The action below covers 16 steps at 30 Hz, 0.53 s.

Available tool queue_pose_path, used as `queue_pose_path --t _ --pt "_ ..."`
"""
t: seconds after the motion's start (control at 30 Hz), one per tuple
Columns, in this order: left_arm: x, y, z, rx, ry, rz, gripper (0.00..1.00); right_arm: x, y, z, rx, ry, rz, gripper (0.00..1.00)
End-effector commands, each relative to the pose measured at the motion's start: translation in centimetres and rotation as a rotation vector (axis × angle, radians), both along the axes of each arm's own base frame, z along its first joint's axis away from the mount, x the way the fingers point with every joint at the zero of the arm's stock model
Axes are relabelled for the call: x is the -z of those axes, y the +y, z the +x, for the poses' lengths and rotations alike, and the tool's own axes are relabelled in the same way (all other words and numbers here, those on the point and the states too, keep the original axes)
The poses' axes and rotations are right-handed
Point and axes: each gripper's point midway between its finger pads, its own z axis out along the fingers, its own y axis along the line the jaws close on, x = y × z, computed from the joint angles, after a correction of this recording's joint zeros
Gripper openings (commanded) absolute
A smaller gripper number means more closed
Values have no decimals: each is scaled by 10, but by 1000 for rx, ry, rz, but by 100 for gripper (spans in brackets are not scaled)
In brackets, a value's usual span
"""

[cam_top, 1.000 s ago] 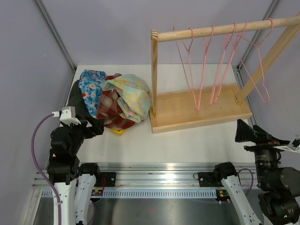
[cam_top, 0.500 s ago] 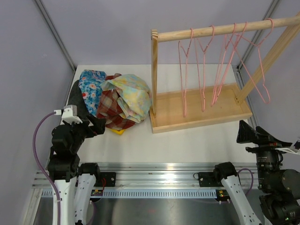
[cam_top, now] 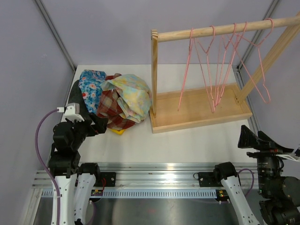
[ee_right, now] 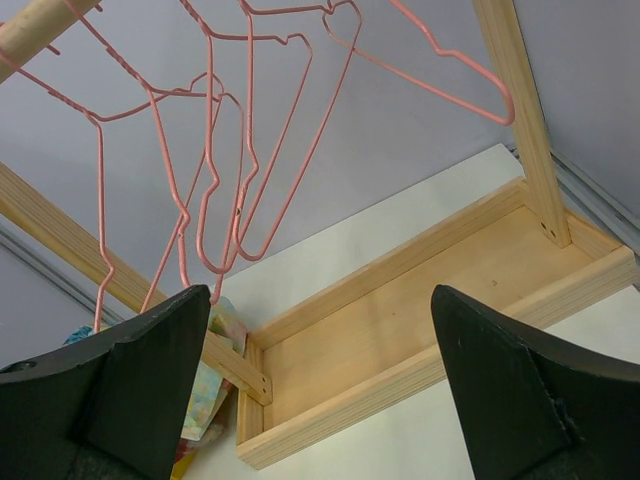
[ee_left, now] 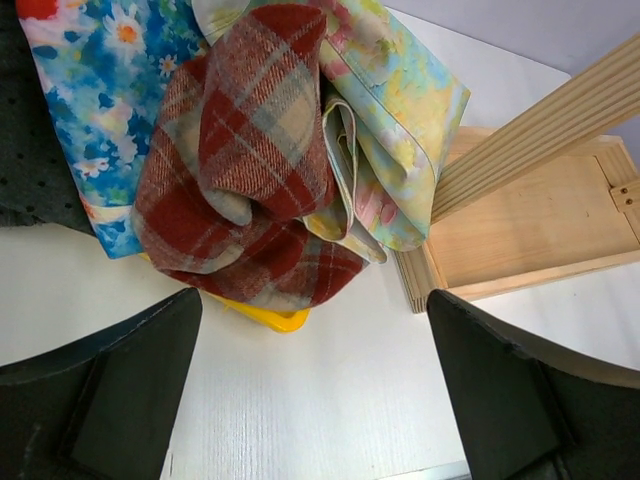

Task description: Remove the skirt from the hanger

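1. The left tool (ee_left: 312,305) is wide open and holds nothing. Its two dark fingers frame bare desk (ee_left: 300,420) in the left wrist view.
2. The right tool (ee_right: 320,300) is also spread wide and empty. It sits high at the near right corner and looks up at the rack.
3. The pink wire hangers (cam_top: 213,65) hang from the wooden rail (cam_top: 225,26), which runs left to right. Every one is bare wire, with no cloth on any of them.
4. The skirts lie in a heap of skirts (cam_top: 115,98) on the far left of the desk, just left of the rack's upright post (cam_top: 154,75).
5. In the heap, the red plaid skirt (ee_left: 240,180) lies nearest. The blue floral one (ee_left: 90,100) is to its left and the pastel floral one (ee_left: 400,110) to its right.
6. A yellow piece (ee_left: 262,316) pokes out under the plaid — I cannot tell what it is.
7. The heap lies just beyond the left tool, far and slightly right of it, and shows no clear long axis. The left arm is much the nearer of the two, and the right arm is well apart from the heap.
8. Judged from the bare hangers, no skirt is hung yet — the work seems still ahead.
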Motion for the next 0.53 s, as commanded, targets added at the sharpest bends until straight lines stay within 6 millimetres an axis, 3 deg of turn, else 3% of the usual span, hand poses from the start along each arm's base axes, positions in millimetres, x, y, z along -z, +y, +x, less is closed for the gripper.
queue_pose_path --t 0.0,0.1,0.23,0.3,0.33,0.5 --pt "-5 -8 12 69 -41 20 99 -1 -6 -4 29 -10 -20 100" --pt "-1 1 25 32 -38 62 99 -3 -7 -8 26 -24 -20 100" --pt "-15 10 49 12 -153 142 99 -5 -7 -13 22 -37 -19 100" --pt "-18 23 57 -67 -175 153 99 -7 -7 -15 17 -50 -13 100" --pt "-28 28 62 -104 -224 147 99 -9 -5 -16 7 -60 -11 100" --pt "-28 57 80 -240 -335 248 99 -10 6 -13 -49 -37 -31 99"
